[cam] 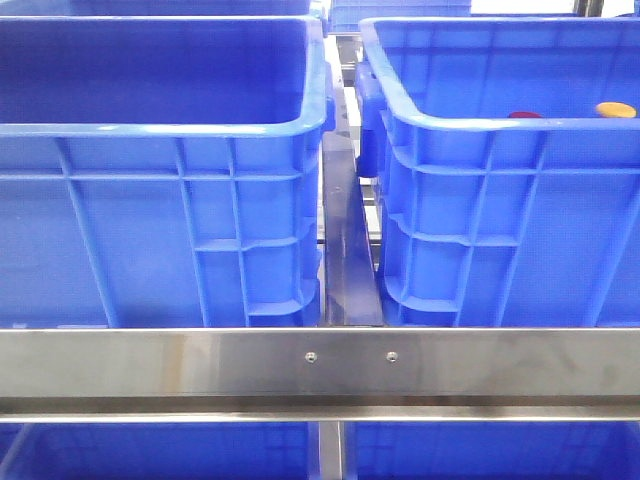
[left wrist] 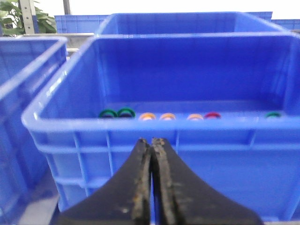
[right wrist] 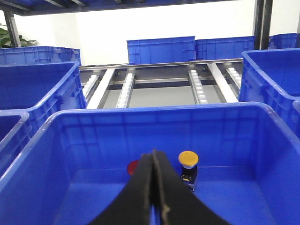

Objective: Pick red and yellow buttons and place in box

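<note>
The red button (right wrist: 133, 167) and yellow button (right wrist: 188, 159) sit in the right crate (right wrist: 70, 154), so the right gripper (right wrist: 154, 187), fingers pressed together like the left gripper's (left wrist: 152, 187), should open wide first.

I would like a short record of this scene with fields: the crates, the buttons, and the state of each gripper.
left crate: large blue crate, inside not visible in the front view
right crate: blue crate, beside the first, a gap between them
red button: inside the right crate, partly hidden by the fingers
yellow button: inside the same crate, on a dark base, beside the red one
left gripper: shut, empty, outside a crate holding coloured rings
right gripper: shut, empty, above the right crate
</note>
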